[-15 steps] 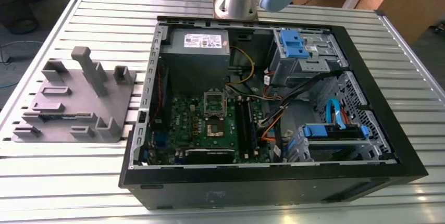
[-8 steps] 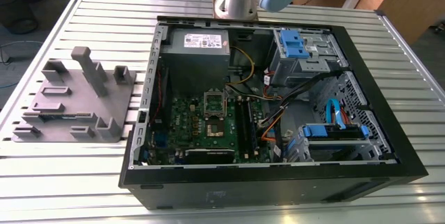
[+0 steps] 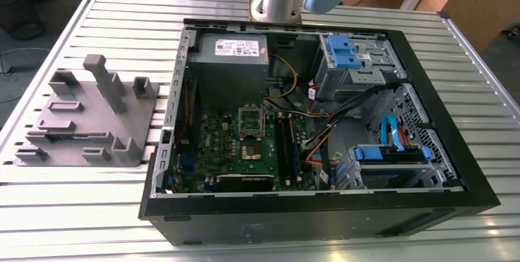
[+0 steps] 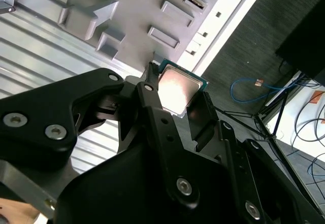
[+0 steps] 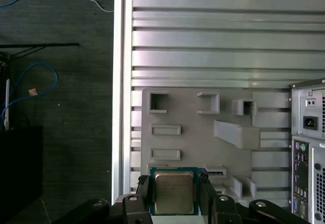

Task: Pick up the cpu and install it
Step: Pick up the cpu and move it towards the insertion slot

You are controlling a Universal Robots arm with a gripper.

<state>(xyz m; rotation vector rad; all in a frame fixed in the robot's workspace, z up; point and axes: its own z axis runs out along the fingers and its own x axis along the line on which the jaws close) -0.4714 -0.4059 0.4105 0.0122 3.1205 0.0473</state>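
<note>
Where the jaws grip, the cpu (image 5: 174, 192) sits between them.

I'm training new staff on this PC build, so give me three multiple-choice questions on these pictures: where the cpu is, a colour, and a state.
1. Where is the cpu? A in the socket; B held in the gripper; C lying loose on the grey tray.
2. What colour are the drive bay clips? A red; B blue; C yellow.
3. The computer case is: A open; B closed; C upside down.
Answers: B, both wrist views show it clamped in the gripper; B, they are blue in the exterior view; A, the motherboard shows inside.
</note>
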